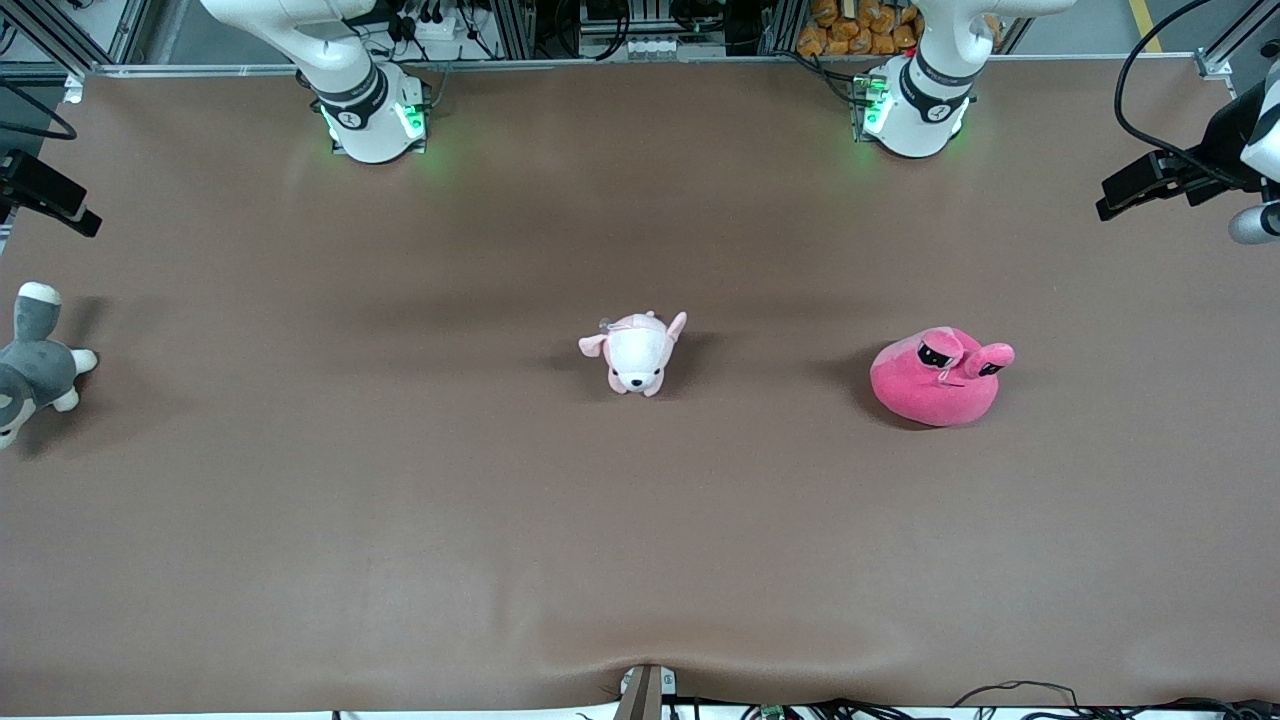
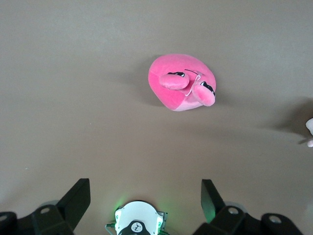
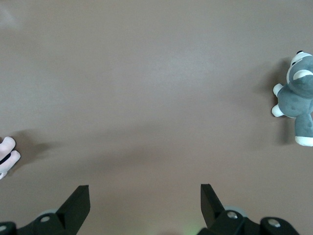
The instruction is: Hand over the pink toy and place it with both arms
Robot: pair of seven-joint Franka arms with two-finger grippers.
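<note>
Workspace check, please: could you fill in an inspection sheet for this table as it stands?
Surface: brown table, a slight ripple at its near edge.
Job's things: pink toy sits upright toward the left arm's end, untouched.
Clutter: puppy plush mid-table; husky plush at the right arm's end.
Grippers: left gripper open, high over the table with the pink toy below; right gripper open over bare table, holding nothing.
Cables: loose cables along the near edge.
Surroundings: frame and gear by the arm bases.
</note>
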